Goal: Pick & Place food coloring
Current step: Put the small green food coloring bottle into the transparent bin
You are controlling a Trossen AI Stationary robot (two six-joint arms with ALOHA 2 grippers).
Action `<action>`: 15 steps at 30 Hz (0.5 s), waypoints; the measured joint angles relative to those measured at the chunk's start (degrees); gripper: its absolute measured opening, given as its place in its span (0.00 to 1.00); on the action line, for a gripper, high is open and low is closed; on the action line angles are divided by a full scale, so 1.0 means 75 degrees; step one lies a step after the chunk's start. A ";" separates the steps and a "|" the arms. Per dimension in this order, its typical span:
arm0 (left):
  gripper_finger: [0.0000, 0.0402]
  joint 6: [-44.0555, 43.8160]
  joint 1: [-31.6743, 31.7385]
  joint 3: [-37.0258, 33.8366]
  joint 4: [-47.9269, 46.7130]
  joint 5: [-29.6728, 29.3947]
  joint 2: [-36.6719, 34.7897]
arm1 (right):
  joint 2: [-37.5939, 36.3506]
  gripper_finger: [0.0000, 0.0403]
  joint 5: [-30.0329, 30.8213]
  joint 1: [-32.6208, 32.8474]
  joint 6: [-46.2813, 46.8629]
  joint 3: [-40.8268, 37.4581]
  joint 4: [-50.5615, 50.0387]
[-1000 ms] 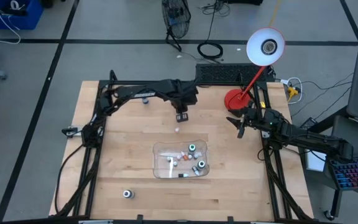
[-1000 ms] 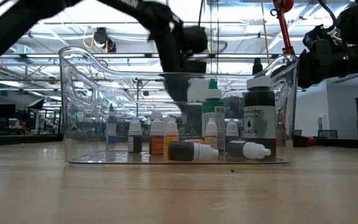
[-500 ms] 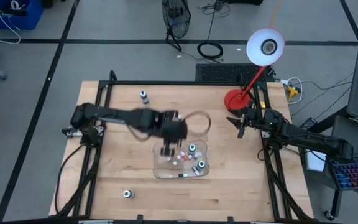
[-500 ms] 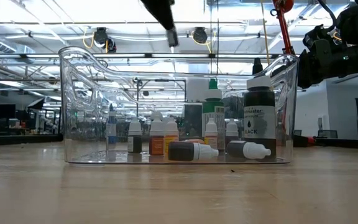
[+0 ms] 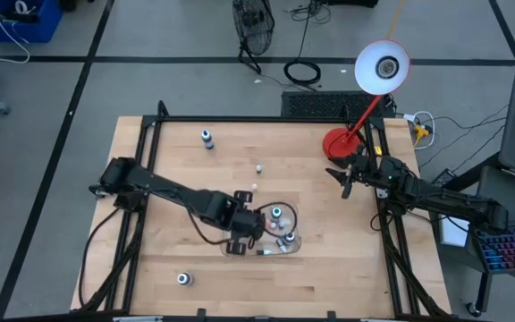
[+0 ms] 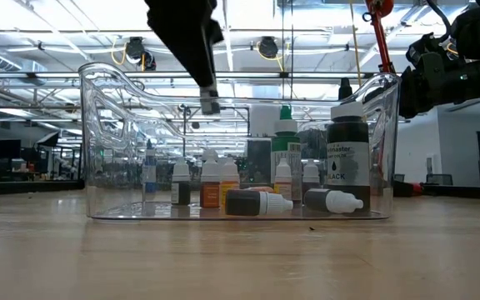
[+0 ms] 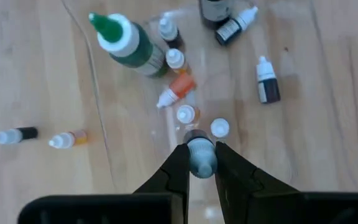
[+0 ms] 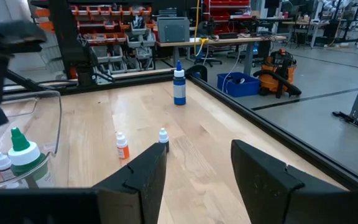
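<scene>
The food coloring is a set of tiny bottles. Most of them stand or lie in a clear tray (image 5: 297, 234) (image 6: 107, 142), among them a green-topped one (image 7: 129, 40) (image 6: 285, 146) and a black one (image 6: 347, 162). Two small ones (image 5: 259, 167) (image 5: 251, 190) stand on the bare table beyond the tray. Two larger ones stand apart (image 5: 206, 138) (image 5: 183, 279). My left gripper (image 5: 240, 240) (image 6: 209, 104) (image 7: 201, 163) hangs over the tray, shut on a small grey-capped bottle (image 7: 201, 152). My right gripper (image 5: 345, 179) (image 8: 194, 168) waits open at the table's right edge. My left gripper pinches the small bottle between its two fingers (image 7: 178, 165), coming from above and pointing down. The bottle's grey top (image 7: 201, 148) shows between the fingertips. It is lifted clear, hanging higher than the tray's walls, above the bottles on the tray floor (image 6: 211, 107).
A red desk lamp (image 5: 340, 141) with a white shade (image 5: 382, 66) stands at the far right corner. The table's black frame rails (image 5: 240, 119) border the wood. Open wood lies left of and nearer than the tray (image 5: 168, 233).
My left gripper has swung from the far middle of the table toward the near edge, to above the tray. It rose on the way. The right arm kept still.
</scene>
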 joint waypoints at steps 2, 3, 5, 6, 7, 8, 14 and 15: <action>0.13 -0.0101 0.0111 -0.0435 0.0488 0.0120 -0.0145 | 0.0002 0.42 -0.0001 -0.0001 0.0000 0.0000 0.0003; 0.13 -0.0121 0.0173 -0.0642 0.0697 0.0140 -0.0187 | -0.0001 0.42 0.0001 0.0001 -0.0002 0.0000 0.0003; 0.13 -0.0132 0.0305 -0.0953 0.0878 0.0149 -0.0199 | 0.0000 0.42 -0.0002 -0.0001 0.0001 0.0000 -0.0012; 0.13 -0.0132 0.0370 -0.1074 0.0919 0.0169 -0.0191 | 0.0002 0.42 -0.0002 0.0000 0.0001 0.0000 -0.0011; 0.13 -0.0128 0.0443 -0.1184 0.1025 0.0218 -0.0190 | -0.0001 0.42 -0.0002 -0.0002 -0.0001 0.0000 -0.0006; 0.13 -0.0128 0.0516 -0.1274 0.1134 0.0288 -0.0190 | -0.0001 0.42 -0.0002 0.0001 0.0001 0.0000 -0.0003; 0.13 -0.0067 0.0867 -0.1884 0.1846 0.0896 -0.0196 | 0.0002 0.42 0.0000 -0.0002 -0.0001 0.0000 -0.0003; 0.13 -0.0124 0.0909 -0.1953 0.1886 0.0898 -0.0196 | 0.0002 0.42 -0.0002 -0.0002 -0.0001 0.0000 -0.0003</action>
